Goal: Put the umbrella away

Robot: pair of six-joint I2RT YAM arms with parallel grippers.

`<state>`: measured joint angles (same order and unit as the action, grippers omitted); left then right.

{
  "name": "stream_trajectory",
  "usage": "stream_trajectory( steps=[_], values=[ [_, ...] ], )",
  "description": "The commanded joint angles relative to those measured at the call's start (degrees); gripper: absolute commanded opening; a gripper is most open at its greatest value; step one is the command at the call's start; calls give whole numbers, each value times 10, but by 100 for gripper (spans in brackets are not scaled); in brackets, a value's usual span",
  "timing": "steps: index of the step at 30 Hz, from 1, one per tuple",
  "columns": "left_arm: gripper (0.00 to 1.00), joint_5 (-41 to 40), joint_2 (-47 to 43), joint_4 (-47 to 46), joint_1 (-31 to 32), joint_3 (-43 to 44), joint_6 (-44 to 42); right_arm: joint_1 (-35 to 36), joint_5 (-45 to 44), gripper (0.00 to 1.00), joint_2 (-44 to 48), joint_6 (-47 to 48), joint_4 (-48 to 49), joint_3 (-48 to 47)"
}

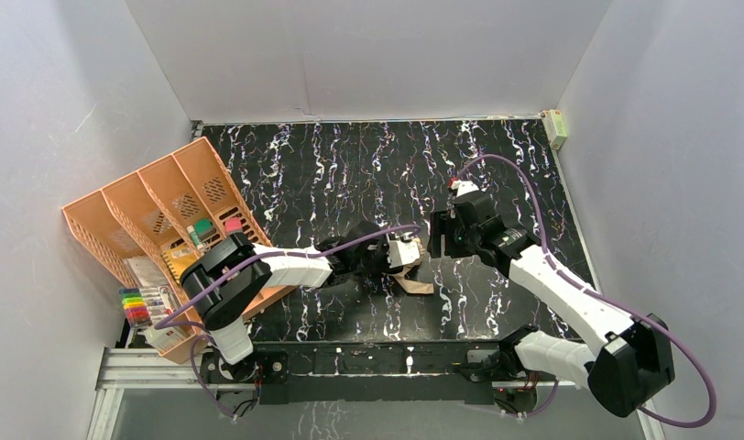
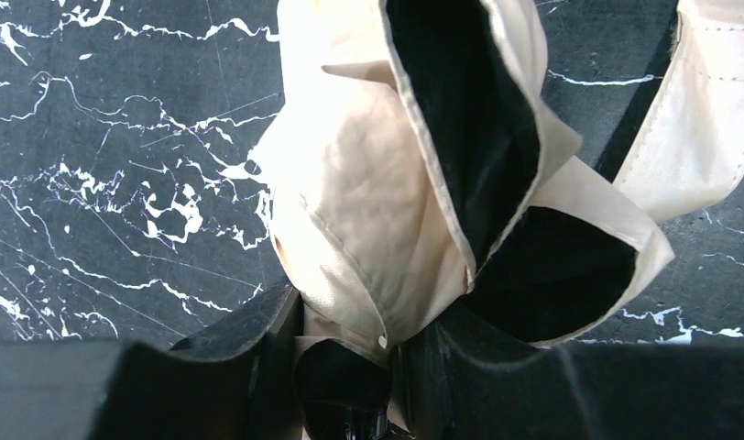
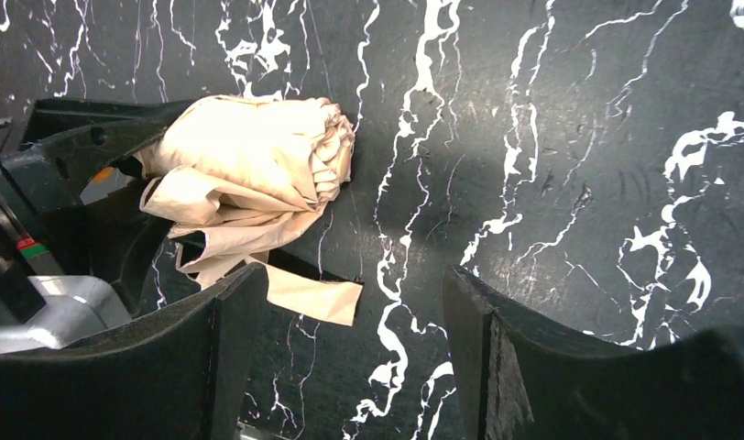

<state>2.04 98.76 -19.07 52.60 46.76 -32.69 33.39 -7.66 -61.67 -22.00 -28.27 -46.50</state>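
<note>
The umbrella (image 1: 409,261), a loose tan bundle with its strap trailing, is near the middle of the table (image 1: 350,165), clamped in the left gripper (image 1: 388,256). The right gripper (image 1: 442,236) stands just beside it, jaws apart and empty. The next step is probably grasping it with the right gripper too, which calls for a firm hold so the cloth doesn't spill open.

one umbrella (image 1: 414,275), table centre. two arms, one gripper each: left gripper (image 1: 396,256), right gripper (image 3: 350,298). one orange organizer (image 1: 121,220) at nine o'clock. one multicoloured pack (image 1: 137,307) at eight o'clock, contents too small to name. one small pale box (image 1: 555,128) at two o'clock.
</note>
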Motion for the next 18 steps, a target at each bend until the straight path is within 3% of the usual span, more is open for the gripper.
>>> stream_trajectory(
  steps=[1,4,6,14,18],
  values=[
    [0,-32,24,87,10,-43,-27,-13,55,77,-20,25,21,-24],
    [0,-30,25,91,11,-40,-25,-23,64,77,-61,21,-29,-51],
    [0,-28,24,90,10,-40,-23,-24,87,70,-77,10,-37,-39],
    [0,-26,28,92,10,-33,-18,-24,129,20,-79,-97,95,89],
    [0,-27,28,94,10,-33,-18,-24,136,13,-90,-127,175,120]
  ],
)
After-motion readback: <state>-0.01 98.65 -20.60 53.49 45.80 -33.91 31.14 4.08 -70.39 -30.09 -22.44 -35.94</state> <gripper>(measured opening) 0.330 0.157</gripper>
